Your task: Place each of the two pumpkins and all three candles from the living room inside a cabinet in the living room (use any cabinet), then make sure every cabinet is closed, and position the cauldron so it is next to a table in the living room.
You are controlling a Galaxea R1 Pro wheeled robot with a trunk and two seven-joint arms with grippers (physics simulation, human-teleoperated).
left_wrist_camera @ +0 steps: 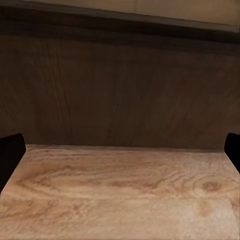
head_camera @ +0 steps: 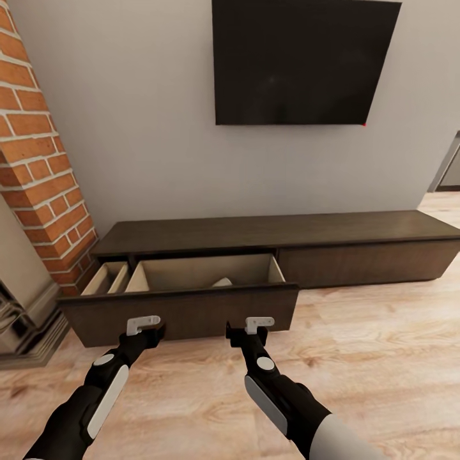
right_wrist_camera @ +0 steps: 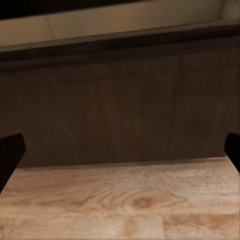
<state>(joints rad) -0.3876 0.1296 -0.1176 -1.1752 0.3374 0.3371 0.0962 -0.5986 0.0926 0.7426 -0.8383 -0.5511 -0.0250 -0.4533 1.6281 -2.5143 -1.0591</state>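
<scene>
Cabinet [head_camera: 275, 233] vs wall under TV [head_camera: 305, 61], drawer [head_camera: 185, 312] pulled out, pale inside; small pale shape inside, can't ID. Left gripper [head_camera: 145, 326] & right gripper [head_camera: 255, 327] both spread wide, empty, low over wood floor [head_camera: 383, 345], just before drawer front.
</scene>
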